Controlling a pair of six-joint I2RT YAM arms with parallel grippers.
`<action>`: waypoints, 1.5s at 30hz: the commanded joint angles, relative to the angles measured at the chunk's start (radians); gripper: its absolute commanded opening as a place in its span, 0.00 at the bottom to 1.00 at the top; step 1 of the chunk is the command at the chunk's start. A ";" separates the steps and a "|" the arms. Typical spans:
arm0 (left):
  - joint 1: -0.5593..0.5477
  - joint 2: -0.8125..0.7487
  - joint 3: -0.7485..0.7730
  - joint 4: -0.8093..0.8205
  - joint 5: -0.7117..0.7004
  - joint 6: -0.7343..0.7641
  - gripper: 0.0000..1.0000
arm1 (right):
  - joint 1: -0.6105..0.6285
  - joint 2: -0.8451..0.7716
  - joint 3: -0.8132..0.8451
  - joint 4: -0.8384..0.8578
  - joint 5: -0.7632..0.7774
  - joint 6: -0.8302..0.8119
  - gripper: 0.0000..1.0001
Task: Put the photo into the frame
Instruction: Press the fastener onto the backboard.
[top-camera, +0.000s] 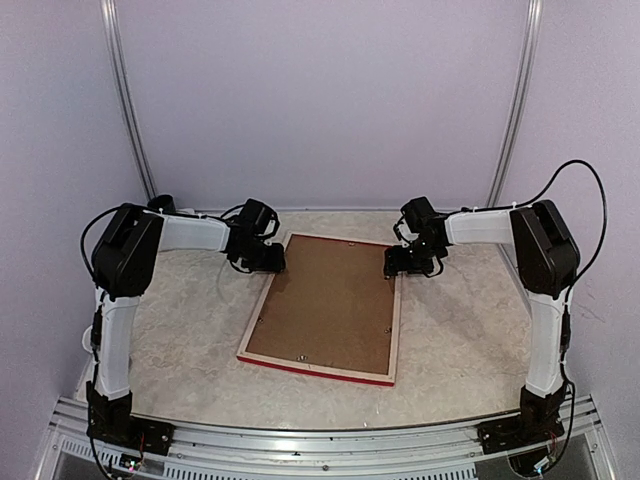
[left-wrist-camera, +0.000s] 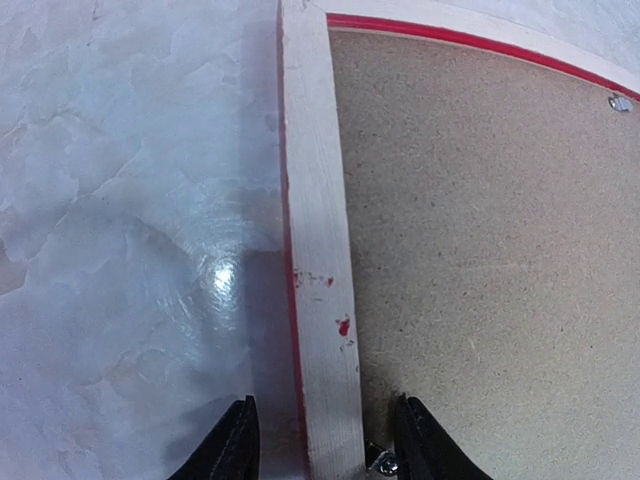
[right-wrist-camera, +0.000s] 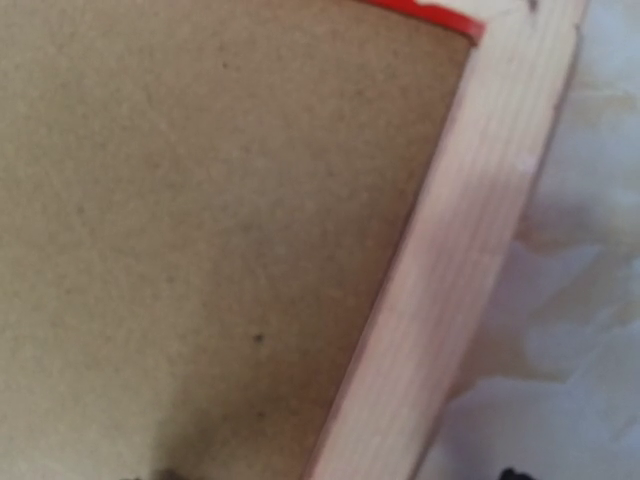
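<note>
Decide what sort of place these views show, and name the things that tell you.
Probably a robot lab test cell: a left arm and right arm mounted on a metal rail, plain lilac walls closing in the table, and a frame laid back-up as workpiece.

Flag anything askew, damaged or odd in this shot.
The frame lies back up, skewed to the table edge, brown backing board fitted. Small red specks mark one pale rail. Nothing else stands out.
</note>
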 joint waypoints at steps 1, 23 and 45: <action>0.006 -0.032 -0.049 0.040 0.004 -0.020 0.49 | -0.013 -0.022 0.038 -0.026 0.008 0.009 0.77; 0.046 -0.104 -0.303 0.361 0.164 -0.096 0.54 | 0.053 -0.082 0.021 -0.121 0.102 0.025 0.76; 0.054 -0.095 -0.323 0.401 0.224 -0.116 0.54 | 0.078 0.007 0.043 -0.162 0.215 0.003 0.77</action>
